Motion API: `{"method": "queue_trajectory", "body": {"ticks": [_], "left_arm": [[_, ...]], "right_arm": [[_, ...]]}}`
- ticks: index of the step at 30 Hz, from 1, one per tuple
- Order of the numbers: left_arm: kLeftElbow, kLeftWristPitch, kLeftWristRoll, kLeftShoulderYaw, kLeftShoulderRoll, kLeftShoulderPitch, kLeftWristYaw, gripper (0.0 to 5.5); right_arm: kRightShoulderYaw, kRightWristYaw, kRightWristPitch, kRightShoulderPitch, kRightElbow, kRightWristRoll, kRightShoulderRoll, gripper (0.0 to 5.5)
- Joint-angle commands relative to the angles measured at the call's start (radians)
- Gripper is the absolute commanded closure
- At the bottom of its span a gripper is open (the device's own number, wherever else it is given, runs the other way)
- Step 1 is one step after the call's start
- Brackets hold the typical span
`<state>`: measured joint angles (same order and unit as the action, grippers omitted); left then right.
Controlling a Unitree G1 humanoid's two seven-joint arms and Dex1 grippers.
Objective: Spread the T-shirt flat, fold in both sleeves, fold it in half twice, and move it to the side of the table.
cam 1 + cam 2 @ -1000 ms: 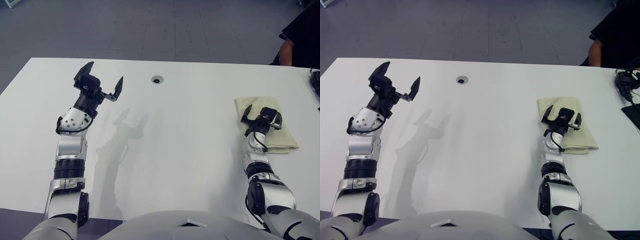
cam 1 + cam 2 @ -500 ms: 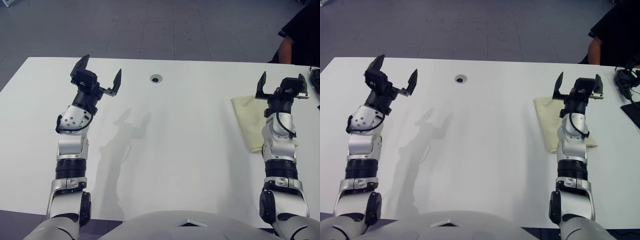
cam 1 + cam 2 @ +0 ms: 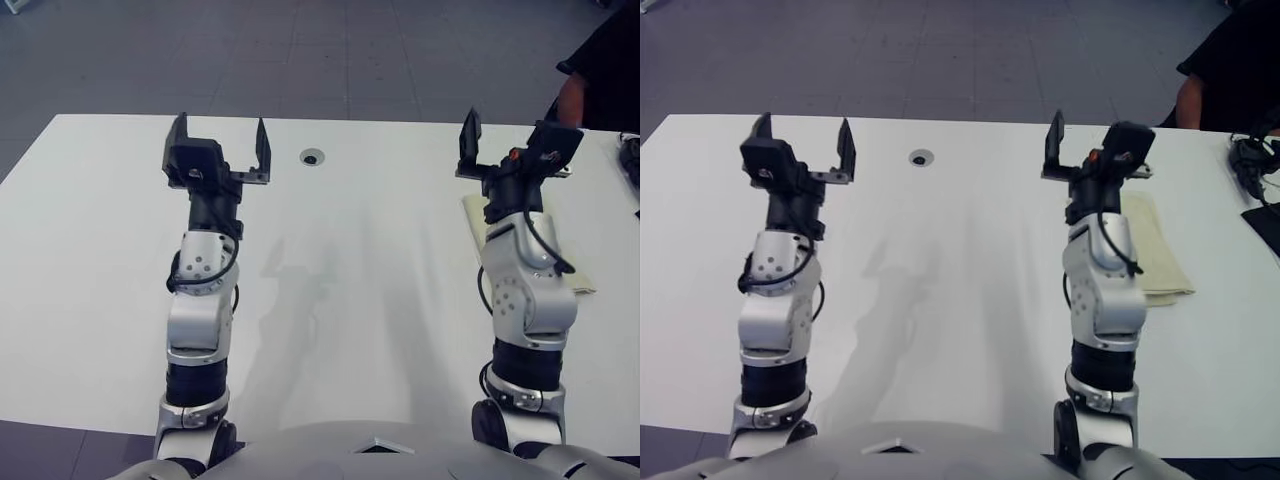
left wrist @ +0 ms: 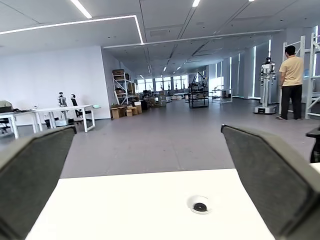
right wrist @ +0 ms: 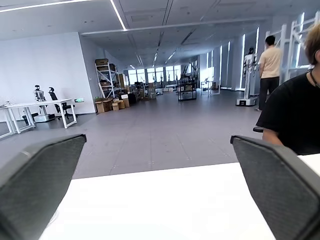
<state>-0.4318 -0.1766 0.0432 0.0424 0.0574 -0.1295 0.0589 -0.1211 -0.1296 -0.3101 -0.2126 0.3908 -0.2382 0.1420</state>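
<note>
The pale yellow T-shirt [image 3: 1161, 262] lies folded in a small rectangle on the right side of the white table [image 3: 350, 320], partly hidden behind my right arm. My right gripper [image 3: 512, 140] is raised above the table, just left of the shirt and clear of it, pointing away with its fingers wide open and holding nothing. My left gripper [image 3: 220, 140] is held up the same way over the table's left half, open and holding nothing. Each wrist view looks out past its own open fingers [image 4: 272, 170] [image 5: 280, 175] across the far table edge into the room.
A round cable hole [image 3: 313, 157] sits near the far edge between the arms. Dark cables [image 3: 1250, 160] lie at the table's right edge. A seated person [image 3: 605, 70] is at the far right corner.
My right gripper has lifted off the folded T-shirt and swung up and to the left. My left arm has moved right, toward the middle, and turned upright.
</note>
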Motion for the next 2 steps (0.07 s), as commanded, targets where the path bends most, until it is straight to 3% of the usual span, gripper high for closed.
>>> {"method": "queue_trajectory", "body": {"ticks": [1,2], "left_arm": [[0.046,0.135,0.023,0.064,-0.001,0.055,-0.033,0.1],[0.057,0.158,0.03,0.069,0.003,0.066,-0.038,0.1]], "right_arm": [[0.029,0.024,0.198,0.08,-0.022,0.08,-0.033,0.13],[0.038,0.036,0.231,0.077,-0.025,0.091,-0.036,0.13]]}}
